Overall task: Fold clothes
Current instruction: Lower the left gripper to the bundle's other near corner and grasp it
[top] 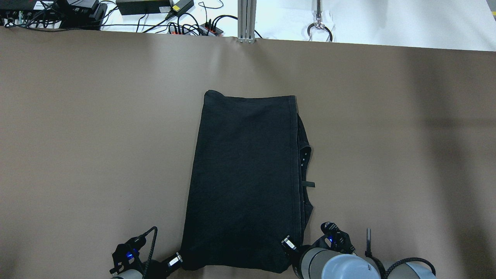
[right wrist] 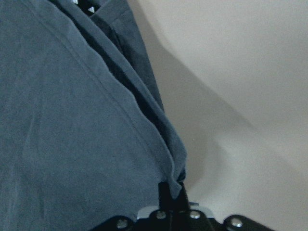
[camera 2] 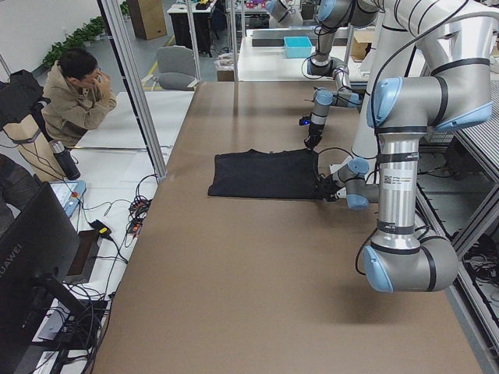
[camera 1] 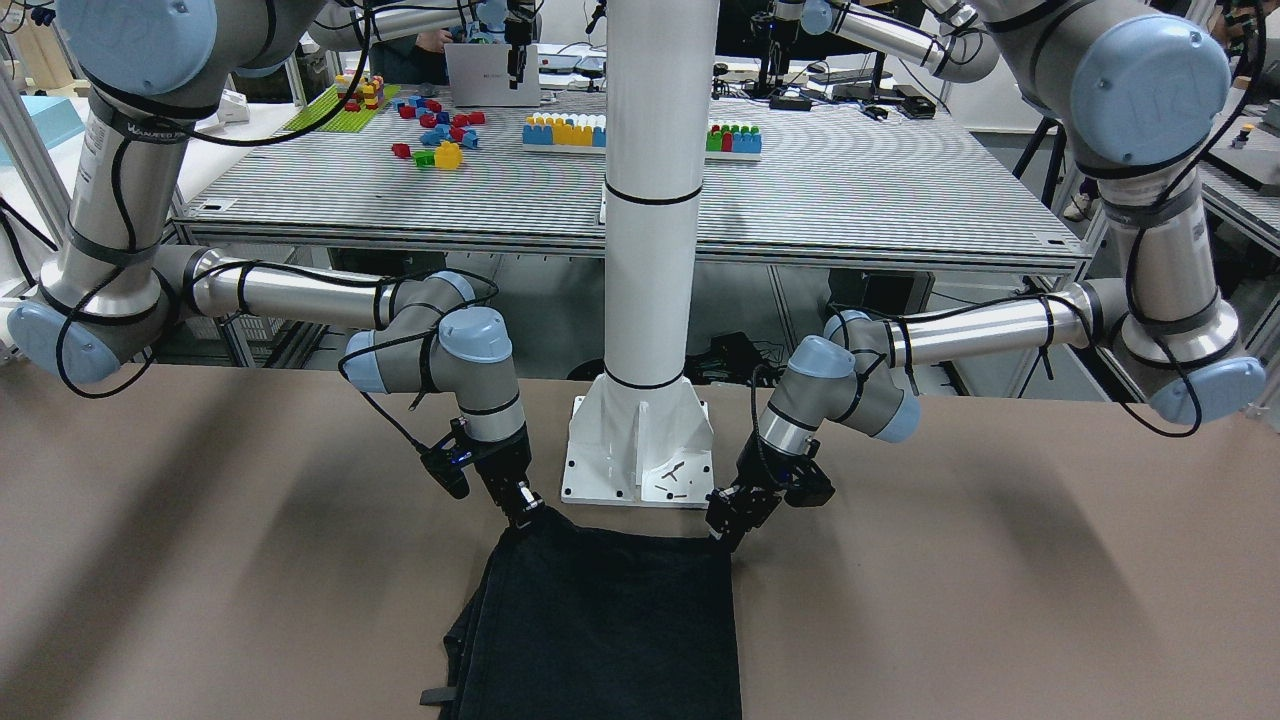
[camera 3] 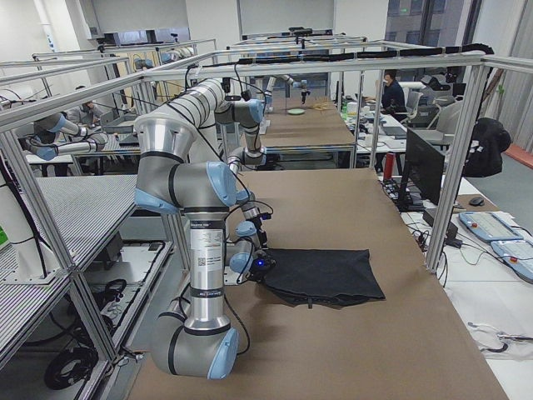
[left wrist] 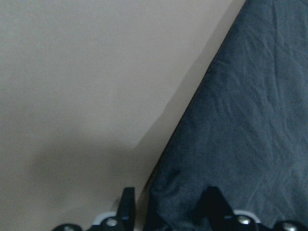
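two near corners: right fingers (right wrist: 172, 193) clamped on black garment (top: 244, 174); left fingers (left wrist: 127, 204) apart, straddling corner.

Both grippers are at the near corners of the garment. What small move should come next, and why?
Probably shut the left gripper on its corner of the garment. In the left wrist view its fingers stand apart with the fabric corner between them, while the right gripper looks pinched on the other near corner. With both corners held, the fold could start.
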### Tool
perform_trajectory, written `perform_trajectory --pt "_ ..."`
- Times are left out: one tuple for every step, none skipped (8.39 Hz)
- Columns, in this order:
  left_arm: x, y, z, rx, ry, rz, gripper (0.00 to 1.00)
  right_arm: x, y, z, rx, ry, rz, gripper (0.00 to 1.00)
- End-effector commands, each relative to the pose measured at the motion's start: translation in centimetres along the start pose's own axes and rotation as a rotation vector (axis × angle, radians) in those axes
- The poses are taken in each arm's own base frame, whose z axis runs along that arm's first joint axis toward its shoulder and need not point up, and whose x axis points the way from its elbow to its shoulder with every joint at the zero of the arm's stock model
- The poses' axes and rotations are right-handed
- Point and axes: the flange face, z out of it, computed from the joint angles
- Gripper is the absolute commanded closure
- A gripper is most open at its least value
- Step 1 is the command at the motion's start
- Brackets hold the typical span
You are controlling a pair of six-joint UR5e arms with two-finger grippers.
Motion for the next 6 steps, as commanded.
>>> perform_trajectory --pt "0.0 0.0 -0.3 -0.011 -0.002 -0.009 1.0 0.0 -0.1 -0.1 -0.001 0.0 0.001 1.0" --pt "0.7 0.2 -1.0 -0.022 0.009 -0.017 1.0 -0.1 0.0 -0.4 -0.006 -0.005 0.001 1.0" --pt "2.6 0.0 -3.7 -0.065 0.044 -0.039 1.0 -0.3 0.1 -1.6 -0.023 -0.021 0.003 1.0" --pt "3.7 -0.6 -6.9 -0.104 0.068 -0.051 1.0 -0.9 0.3 -4.1 -0.064 -0.048 0.008 1.0" --pt "6.0 -3.2 -8.3 -0.097 0.098 -0.076 1.0 -2.1 -0.7 -5.4 -0.065 -0.075 0.024 1.0" --pt "8.2 -7.1 -8.3 -0.102 0.082 -0.095 1.0 -4.0 -3.1 -6.2 -0.04 -0.105 0.049 1.0"
